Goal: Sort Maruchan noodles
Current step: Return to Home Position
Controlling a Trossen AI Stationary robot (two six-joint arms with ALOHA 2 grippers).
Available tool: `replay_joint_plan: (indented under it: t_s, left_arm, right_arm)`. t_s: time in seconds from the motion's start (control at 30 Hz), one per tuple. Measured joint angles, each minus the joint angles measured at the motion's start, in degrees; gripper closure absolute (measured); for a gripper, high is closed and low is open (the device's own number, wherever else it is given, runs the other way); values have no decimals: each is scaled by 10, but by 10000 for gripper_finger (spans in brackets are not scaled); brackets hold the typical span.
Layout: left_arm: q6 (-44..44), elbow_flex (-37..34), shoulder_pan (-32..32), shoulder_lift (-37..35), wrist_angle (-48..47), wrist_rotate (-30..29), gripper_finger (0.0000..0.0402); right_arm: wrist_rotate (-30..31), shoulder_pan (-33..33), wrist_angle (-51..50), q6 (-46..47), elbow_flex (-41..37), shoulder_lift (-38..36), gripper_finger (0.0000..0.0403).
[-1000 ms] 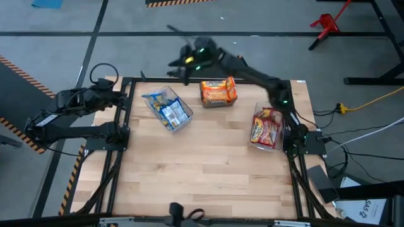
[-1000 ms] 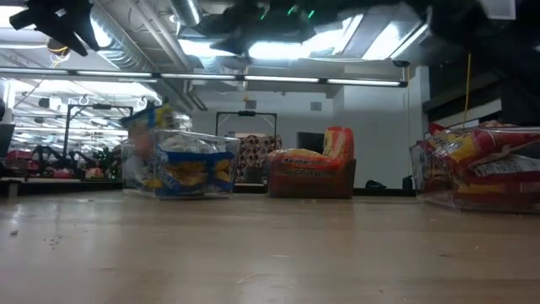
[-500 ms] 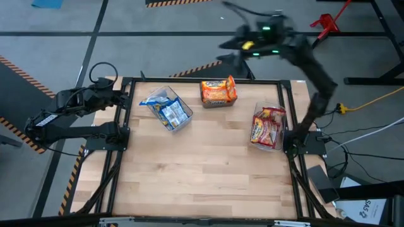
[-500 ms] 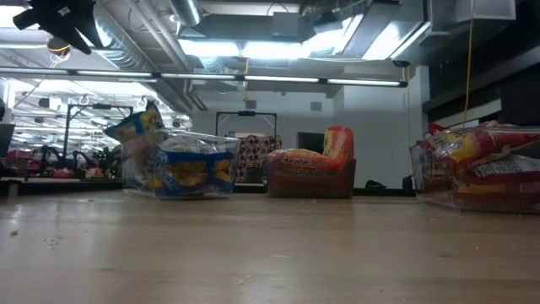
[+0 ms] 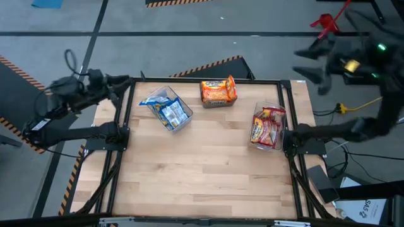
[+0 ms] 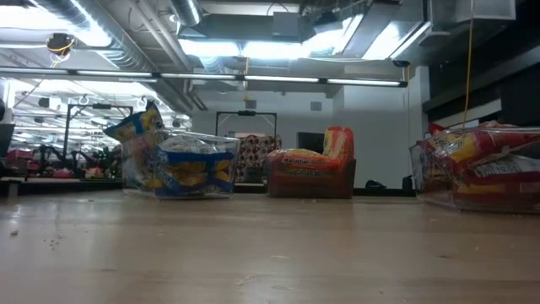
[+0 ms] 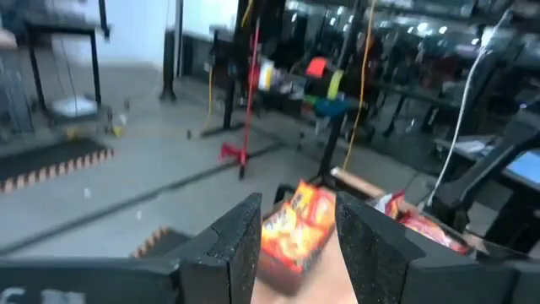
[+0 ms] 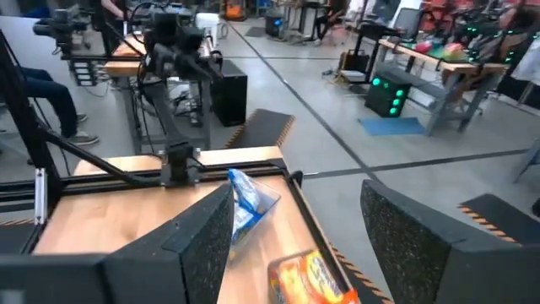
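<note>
The Maruchan noodles lie in three clear bins on the wooden table. Blue-and-yellow packets (image 5: 167, 108) fill the far-left bin, and one of them (image 6: 137, 125) leans up over its rim. Orange packets (image 5: 218, 91) are at the far middle and red ones (image 5: 267, 127) at the right. My left gripper (image 5: 121, 87) hangs open at the table's far left corner, pointing level, with nothing between its fingers (image 7: 240, 245). My right gripper (image 5: 310, 68) is open, high up beyond the table's far right corner. Neither gripper shows in the low view.
A black metal frame (image 5: 123, 126) runs along the table's left, far and right edges. The near half of the tabletop (image 5: 202, 176) is bare wood. A hazard-striped mat (image 5: 208, 66) lies on the floor behind the table, and a person sits beyond the table's left side (image 8: 42, 101).
My right gripper has swung fast from above the table's far edge, near the blue and orange bins, toward the right and upward, out past the far right corner. My left gripper has risen and tipped up to level. The topmost blue-and-yellow packet has tipped over the bin's left rim.
</note>
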Motion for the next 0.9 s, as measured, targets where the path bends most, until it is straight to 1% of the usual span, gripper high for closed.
replay_joint_plan:
  t_s: [0.07, 0.13, 0.17, 0.23, 0.3, 0.37, 0.43, 0.53, 0.63, 0.67, 0.73, 0.83, 0.9]
  left_arm:
    - [20, 0, 0, -21, 9, -2, 256]
    - [40, 0, 0, -43, 15, -5, 256]
    - [46, 0, 0, -55, 18, -7, 256]
    - [57, 0, 0, -79, 18, -25, 256]
    - [55, 0, 0, -101, 14, -51, 256]
    - [40, -3, 0, -119, 7, -60, 256]
    - [26, -14, 0, -137, 3, -48, 256]
    - [9, -44, 0, -162, 3, 18, 256]
    - [-21, -92, 0, -185, -2, 74, 256]
    - [-32, -108, 0, -193, -2, 83, 256]
    - [-58, -139, 0, -209, -1, 94, 256]
    - [-88, -178, 0, -239, -3, 108, 256]
    - [-102, -192, 0, -263, -5, 124, 256]
  right_arm:
    - [-12, -16, 12, -2, -71, -56, 159]
    - [-40, -26, 57, 1, -171, -113, 159]
    - [-53, -30, 92, 18, -234, -146, 159]
    - [-61, -33, 209, 66, -367, -214, 159]
    - [-48, -32, 328, 122, -503, -283, 159]
    - [-43, -32, 445, 183, -627, -342, 159]
    - [-54, -31, 571, 259, -749, -380, 159]
    - [-87, -30, 758, 381, -912, -410, 159]
    - [-97, -6, 940, 491, -1039, -424, 159]
    - [-88, 9, 993, 515, -1076, -428, 159]
    - [-48, 48, 1092, 549, -1139, -435, 159]
    - [14, 130, 1195, 568, -1201, -449, 159]
    - [50, 193, 1211, 563, -1219, -458, 159]
